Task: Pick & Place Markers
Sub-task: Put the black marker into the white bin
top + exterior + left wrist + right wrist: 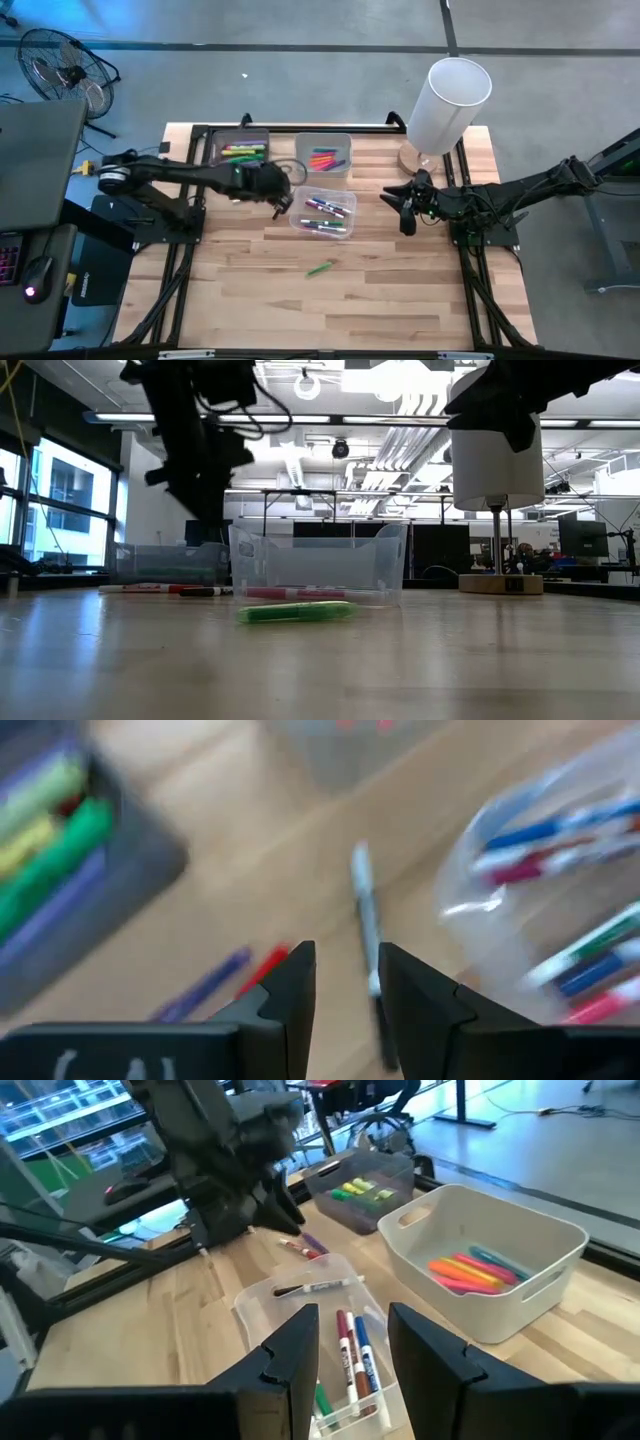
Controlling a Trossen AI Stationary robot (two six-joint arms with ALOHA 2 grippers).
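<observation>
A green marker (320, 268) lies alone on the wooden table, nearest in the low view (295, 612). A black-and-white marker (367, 915), a red one (268, 967) and a purple one (205, 988) lie on the table between the dark grey bin (241, 152) and the clear bin (322, 213). Both bins hold several markers, as does the white bin (324, 157). My left gripper (347, 970) hangs open and empty above the loose markers (280, 205). My right gripper (345, 1342) waits open and empty at the table's right (404, 210).
A tall white cylinder on a round wooden base (447, 103) stands at the far right corner, just behind my right arm. Bare wood stretches across the near half of the table around the green marker. Black frame rails (175, 290) run along both sides.
</observation>
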